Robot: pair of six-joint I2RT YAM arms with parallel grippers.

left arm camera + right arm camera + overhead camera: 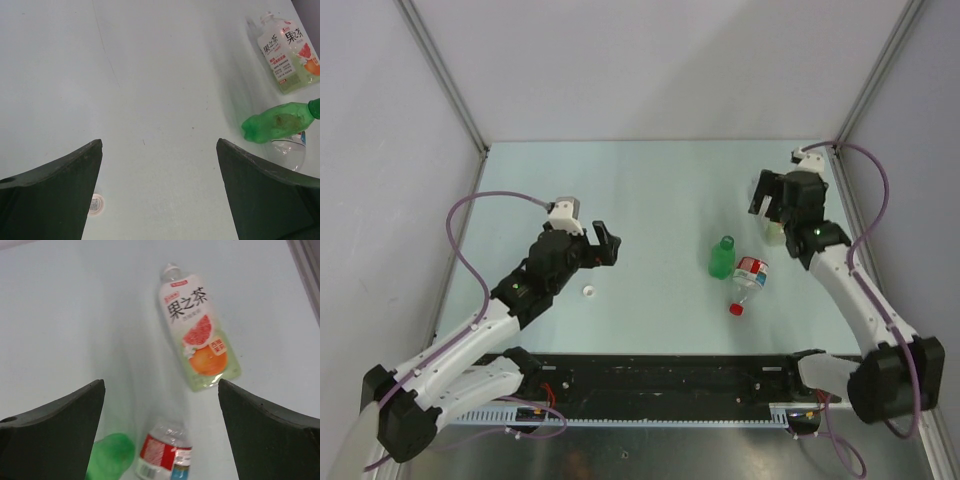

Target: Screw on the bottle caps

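The wider clear bottle (197,330) with the white and red label lies flat at the far right, its neck pointing away. My right gripper (161,382) (772,205) hangs open above it, holding nothing. The small green bottle (723,260) stands mid-table with a green cap (727,241) on it. Beside it lies the slim clear bottle (751,273) with a red cap (736,308) on its near end. A white cap (589,291) (95,204) rests loose on the table. My left gripper (605,243) (159,142) is open and empty just above and beyond that cap.
The pale table (650,190) is bounded by grey walls at the back and sides, with a metal post (483,150) at each far corner. A black rail (670,375) runs along the near edge between the arm bases.
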